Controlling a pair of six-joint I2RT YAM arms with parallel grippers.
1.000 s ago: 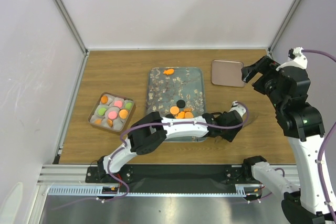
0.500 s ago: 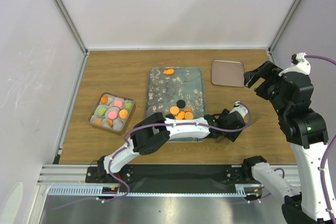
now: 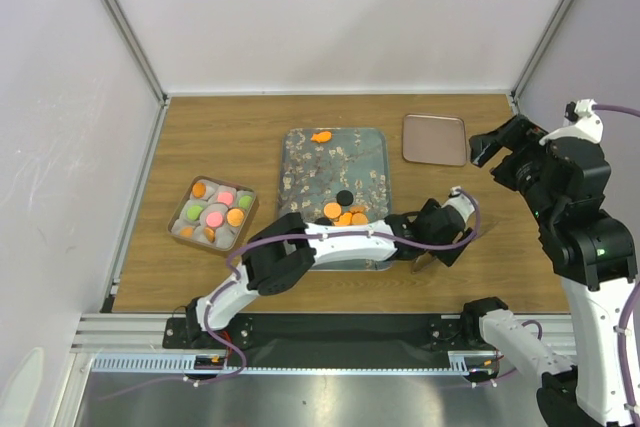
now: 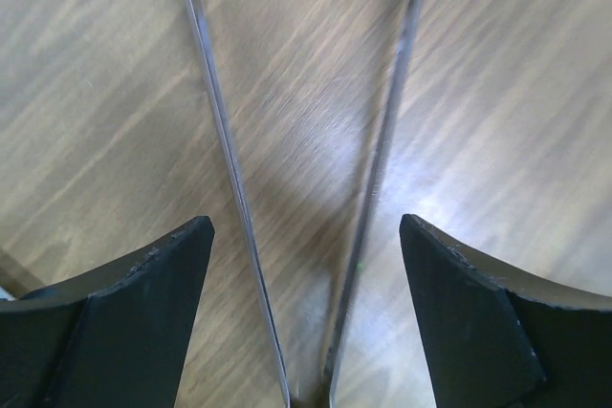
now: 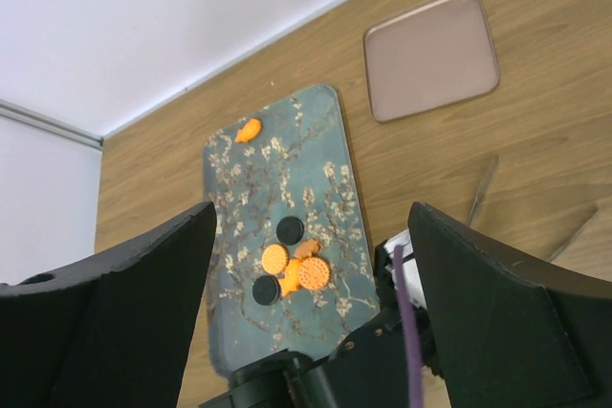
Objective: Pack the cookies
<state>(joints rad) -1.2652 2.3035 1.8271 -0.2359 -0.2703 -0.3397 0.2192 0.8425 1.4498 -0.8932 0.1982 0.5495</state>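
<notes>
Several orange and black cookies [image 3: 345,213] lie clustered at the near right of the floral tray [image 3: 300,172], and an irregular orange cookie [image 3: 321,136] sits at its far edge. The right wrist view shows the same cluster [image 5: 314,272] and the irregular piece [image 5: 249,130]. More cookies [image 3: 213,215], in orange, pink and green, fill the small box [image 3: 177,217] at the left. My left gripper [image 3: 443,234] is low over the table right of the tray, open, with metal tongs [image 4: 225,121] lying between its fingers, untouched. My right gripper [image 3: 492,145] hangs high at the far right, open and empty.
A pinkish square lid [image 3: 434,138] lies at the back right, also in the right wrist view [image 5: 430,54]. The tongs' arms [image 5: 483,188] point to the back right, past it. The left arm stretches across the tray's near edge. White walls enclose the table on three sides.
My right arm has barely moved. My left gripper has shifted slightly right and opened wider over the tongs.
</notes>
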